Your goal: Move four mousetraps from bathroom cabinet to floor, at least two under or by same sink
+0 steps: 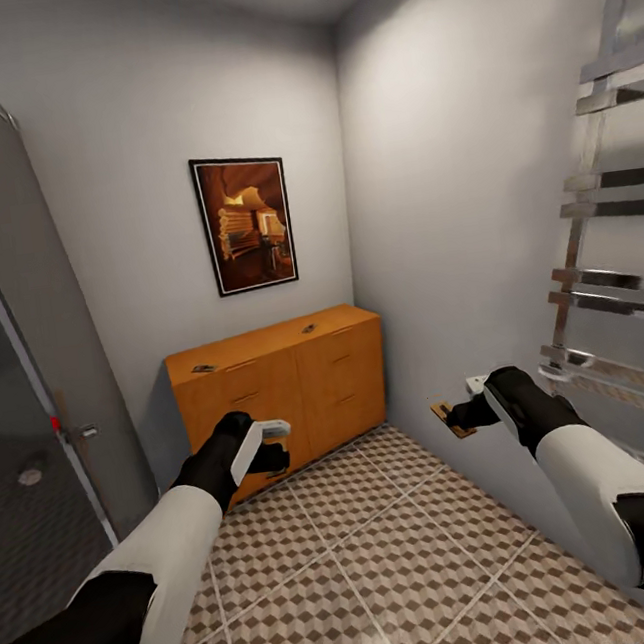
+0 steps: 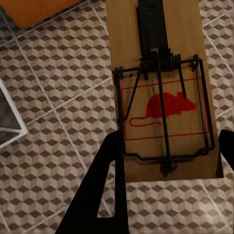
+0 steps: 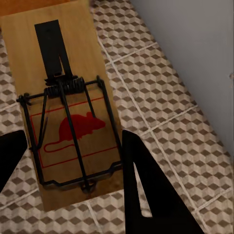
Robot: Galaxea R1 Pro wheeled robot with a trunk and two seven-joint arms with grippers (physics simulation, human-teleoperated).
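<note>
mousetraps (image 2: pixel 163 92) (image 3: pixel 63 107): left gripper (image 2: pixel 168 158) and right gripper (image 3: pixel 73 156) each pinch one

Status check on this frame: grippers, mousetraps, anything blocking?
Left gripper shut on a mousetrap. Right gripper shut on another mousetrap. Two more on the cabinet. Nothing blocking.

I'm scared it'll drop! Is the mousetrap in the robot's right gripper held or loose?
Held. The right gripper has a dark finger on each side of the mousetrap, above the bathroom floor.
</note>
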